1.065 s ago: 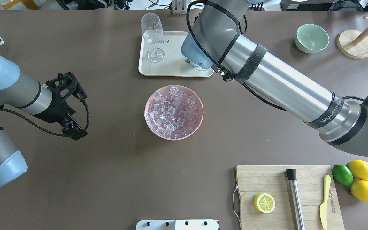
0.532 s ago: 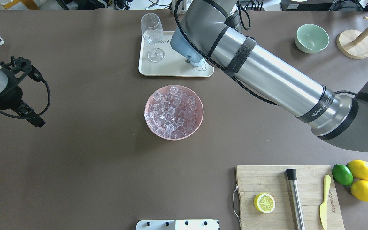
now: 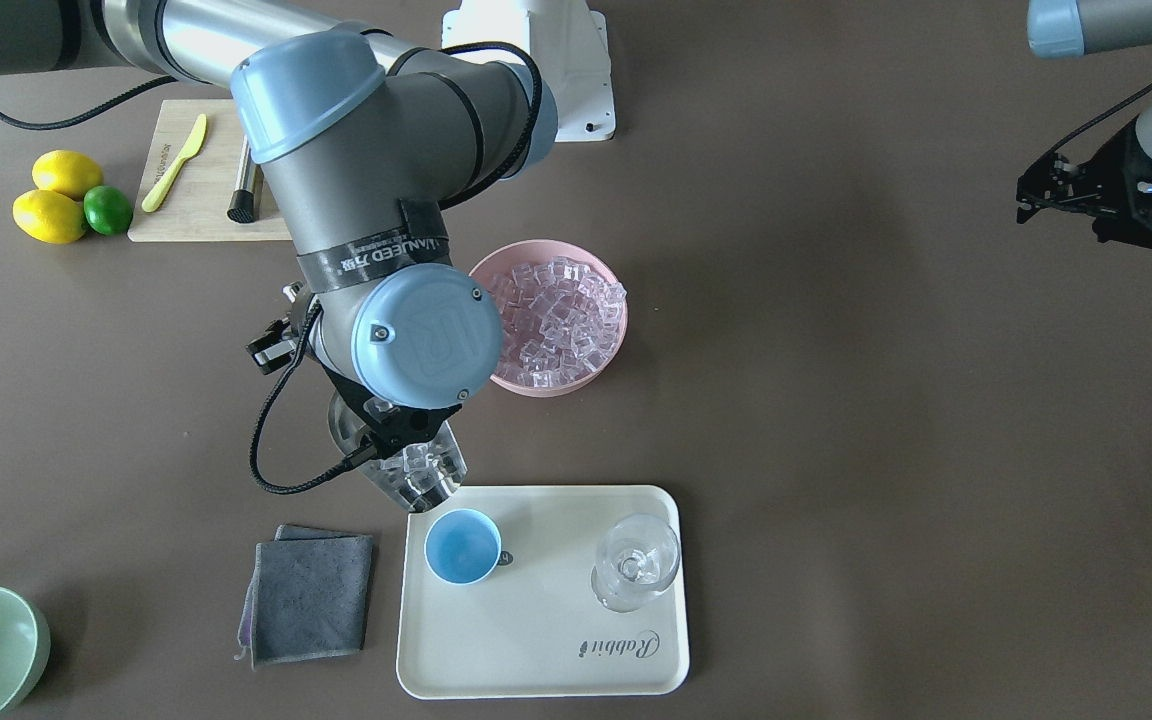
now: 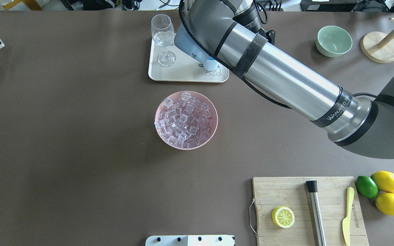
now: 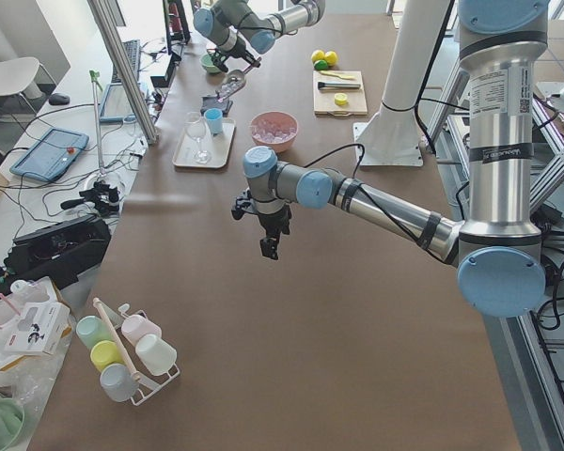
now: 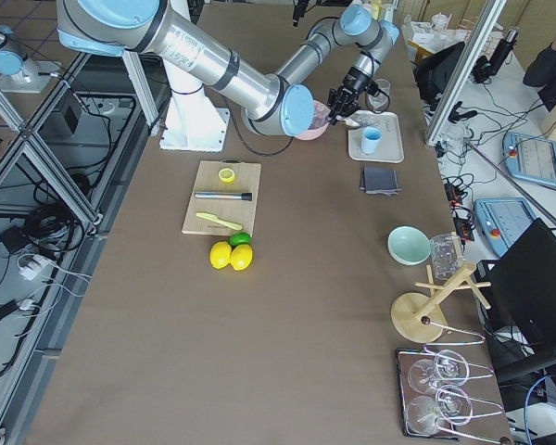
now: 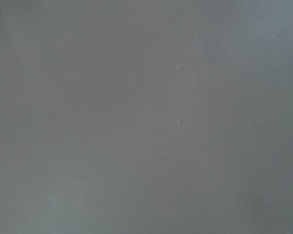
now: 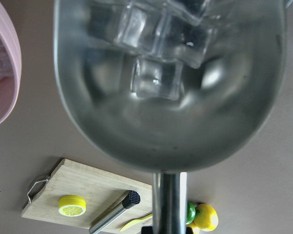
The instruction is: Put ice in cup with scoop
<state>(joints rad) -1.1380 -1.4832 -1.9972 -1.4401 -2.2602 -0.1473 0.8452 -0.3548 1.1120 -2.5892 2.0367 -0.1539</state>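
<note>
A few clear ice cubes (image 8: pixel 158 78) lie in the steel scoop (image 3: pixel 418 470), poised at the near right corner of the tray (image 3: pixel 536 640), just short of the light-blue cup (image 3: pixel 462 546). The right gripper (image 3: pixel 383 422), clamped on the scoop's handle, has swung it farther from the pink bowl (image 3: pixel 576 386), so tipping looks next. The left gripper (image 3: pixel 1034 198) has withdrawn far left, empty and wide open.

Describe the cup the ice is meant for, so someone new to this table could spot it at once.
Find the cream tray opposite the robot, just beyond the pink bowl of ice. Two things stand on it: the cup is the small, round, light-blue one, while its neighbour is a clear stemmed glass.
</note>
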